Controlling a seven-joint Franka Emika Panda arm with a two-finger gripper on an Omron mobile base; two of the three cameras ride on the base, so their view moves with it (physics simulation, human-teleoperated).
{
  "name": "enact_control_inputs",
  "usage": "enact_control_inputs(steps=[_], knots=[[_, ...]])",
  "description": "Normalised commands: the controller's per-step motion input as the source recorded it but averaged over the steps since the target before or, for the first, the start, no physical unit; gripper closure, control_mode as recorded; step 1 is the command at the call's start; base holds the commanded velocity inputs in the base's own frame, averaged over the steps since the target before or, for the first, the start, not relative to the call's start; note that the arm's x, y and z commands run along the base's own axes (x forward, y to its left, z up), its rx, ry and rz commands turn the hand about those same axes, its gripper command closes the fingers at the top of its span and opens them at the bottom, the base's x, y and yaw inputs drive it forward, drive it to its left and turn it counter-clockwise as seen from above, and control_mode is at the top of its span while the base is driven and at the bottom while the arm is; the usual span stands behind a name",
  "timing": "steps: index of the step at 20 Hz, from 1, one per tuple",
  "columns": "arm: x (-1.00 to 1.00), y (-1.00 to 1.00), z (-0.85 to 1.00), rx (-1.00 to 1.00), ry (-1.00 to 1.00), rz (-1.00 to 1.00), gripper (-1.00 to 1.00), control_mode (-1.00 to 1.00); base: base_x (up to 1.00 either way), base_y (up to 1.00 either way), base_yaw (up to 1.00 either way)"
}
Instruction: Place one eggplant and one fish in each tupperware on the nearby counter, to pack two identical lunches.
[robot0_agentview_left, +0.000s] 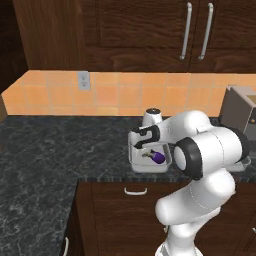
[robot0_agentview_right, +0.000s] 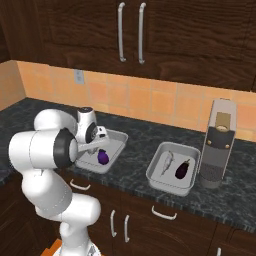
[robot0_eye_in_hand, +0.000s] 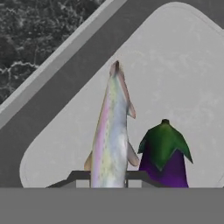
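Pincer (robot0_eye_in_hand: 109, 179) clamped on a fish (robot0_eye_in_hand: 112, 135), over left tupperware (robot0_eye_in_hand: 183, 65), violet eggplant (robot0_eye_in_hand: 165, 153) just beside

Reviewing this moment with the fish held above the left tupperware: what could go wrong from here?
The gripper holds the fish only near its tail; it hangs long and might swing or slip. The eggplant lies close beside it in the tupperware, so the released fish may land on it or nudge it.

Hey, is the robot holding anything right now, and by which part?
Yes. The gripper is shut on a fish, held near its tail end, head pointing away over the left tupperware, beside the eggplant.
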Motion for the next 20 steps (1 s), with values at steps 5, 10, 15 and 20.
enact_control_inputs(steps=[5,10,15,20], knots=[[0.43,0.07,-0.01,0.0,0.01,-0.11,1.0,-1.0,0.0,0.0,0.0],[0.27,0.13,0.0,0.0,0.0,-0.03,-1.0,-1.0,0.0,0.0,0.0],[0.0,0.0,0.08,-0.03,0.04,0.0,-1.0,-1.0,0.0,0.0,0.0],[-0.19,0.0,0.42,0.0,0.0,0.0,-1.0,-1.0,0.0,0.0,0.0]])
